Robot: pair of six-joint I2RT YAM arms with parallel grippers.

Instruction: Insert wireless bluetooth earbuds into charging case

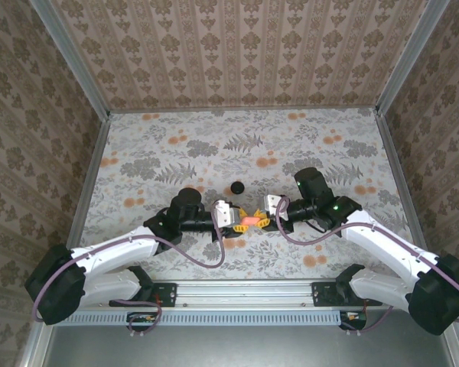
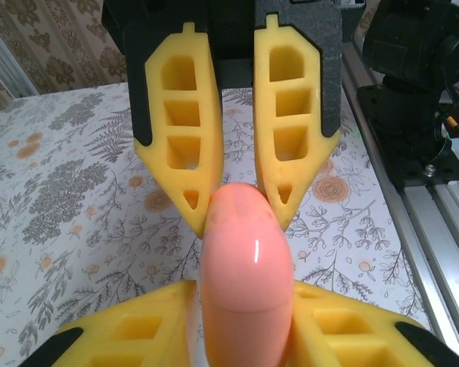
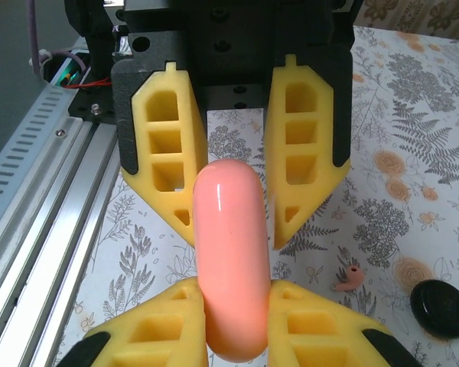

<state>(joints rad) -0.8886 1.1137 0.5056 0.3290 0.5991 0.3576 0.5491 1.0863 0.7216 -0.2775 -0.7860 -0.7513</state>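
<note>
Charging case [image 3: 229, 260] held between the two arms near the front of the surface [image 3: 413, 115]. Left fingers [image 2: 138, 329] closing on one end, right fingers [image 3: 314, 325] clamped on the other. One earbud [image 3: 349, 279] lies loose on the surface near a black disc [image 3: 441, 307], apart from the case.

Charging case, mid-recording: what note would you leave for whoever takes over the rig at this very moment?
Left gripper: closing on one end of the charging case.
Right gripper: shut on the other end.
Case: lid looks closed, pinched by the right gripper.
Earbuds: one earbud lies on the table near the black disc.
Done: case gripped by the right arm.
Left: open the lid, seat the earbuds, close.
</note>
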